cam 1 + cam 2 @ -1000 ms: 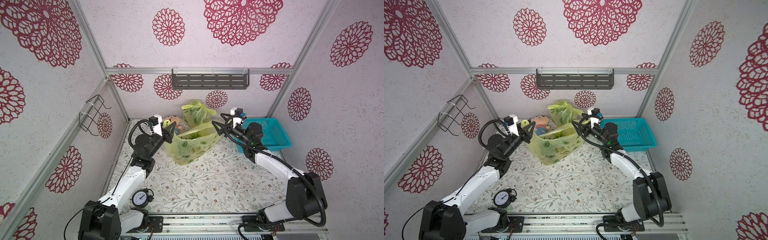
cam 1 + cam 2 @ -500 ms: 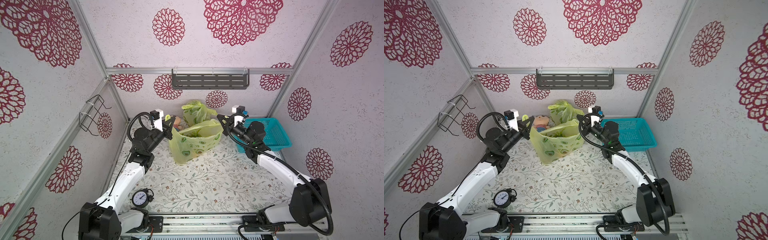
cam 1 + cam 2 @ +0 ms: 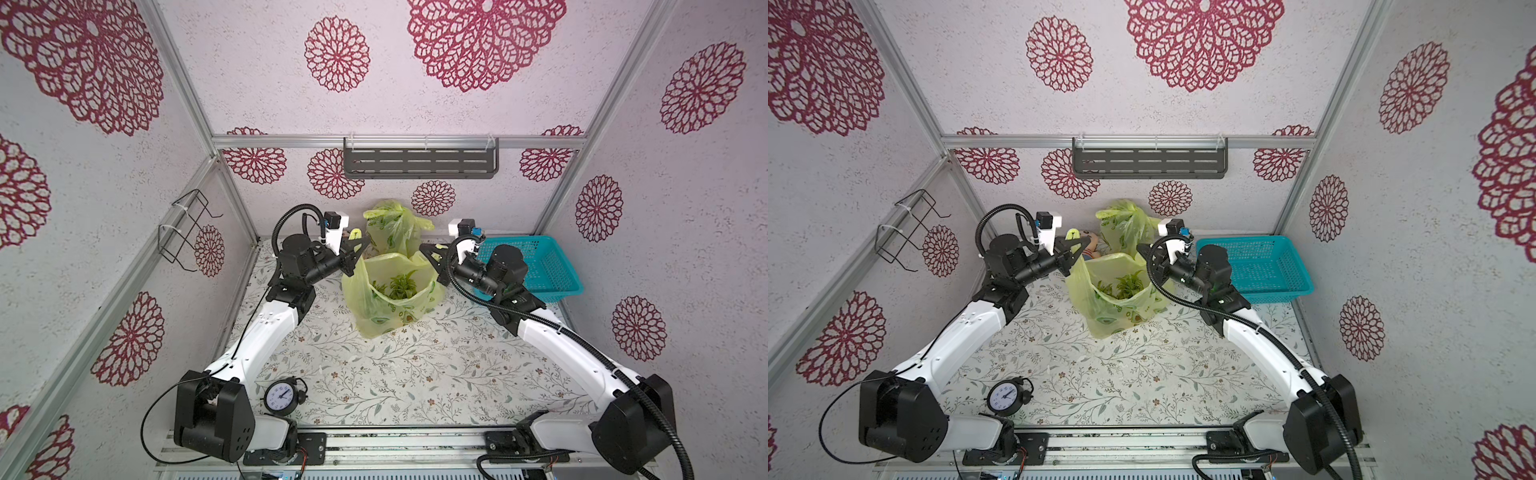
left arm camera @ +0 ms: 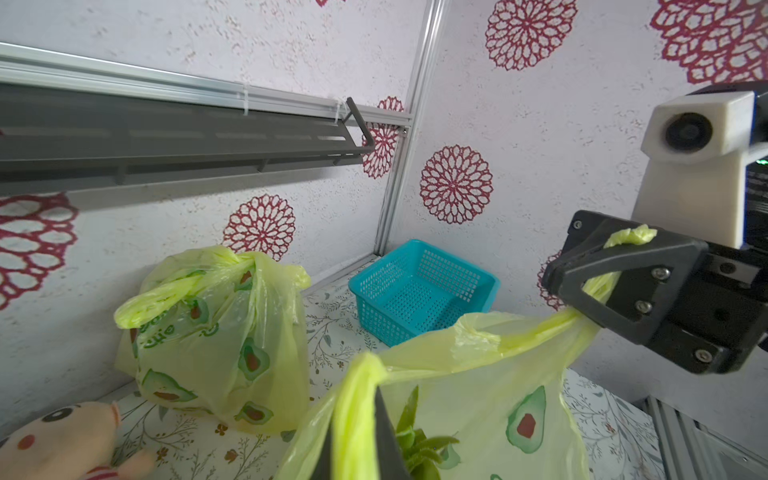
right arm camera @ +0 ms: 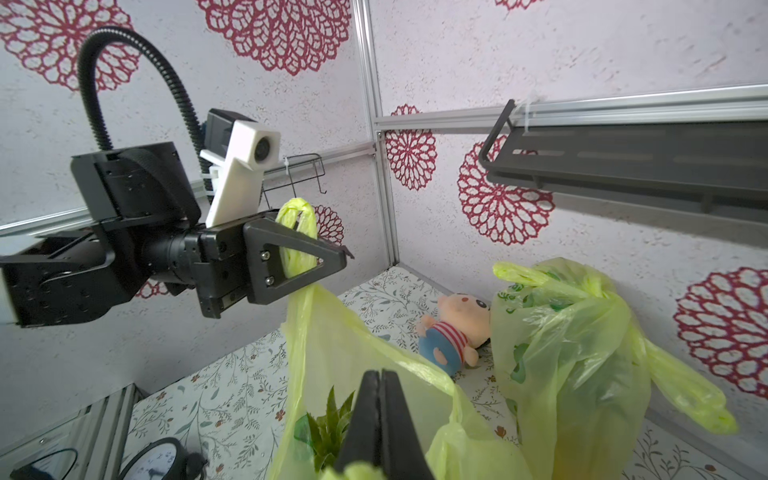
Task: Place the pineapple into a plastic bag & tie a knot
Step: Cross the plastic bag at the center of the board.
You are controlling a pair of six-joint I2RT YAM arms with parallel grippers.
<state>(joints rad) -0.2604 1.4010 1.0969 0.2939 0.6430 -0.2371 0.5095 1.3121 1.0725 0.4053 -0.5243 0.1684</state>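
The pineapple (image 3: 400,286) sits down inside the plastic bag (image 3: 386,318), with only its green crown showing through the open mouth. The bag's bottom appears to rest on the flowered surface (image 3: 415,374), toward the back and between the two arms. Its mouth is pulled wide. The left tool (image 5: 343,255) is clamped on the left handle (image 5: 296,232), and bunched yellow-green film shows through the finger's cut-out. The right tool (image 4: 552,278) is clamped the same way on the right handle (image 4: 536,334), which runs taut from the bag's rim. Both handles are held up above the crown and apart from each other. By my reading the placing is done and the tying is only beginning: the handles are gripped but not yet crossed. The next move calls for opening the right tool to let go of its handle while the left holds on, keeping the leaves out of the crossing. The thin film could slip or tear if pulled hard. Just behind stands a second bag (image 3: 395,228), already knotted, with a plush doll (image 5: 453,328) beside it. A teal basket (image 3: 548,270) lies by the right arm, and an alarm clock (image 3: 282,397) sits at the front near the left arm's base, well apart from the work.
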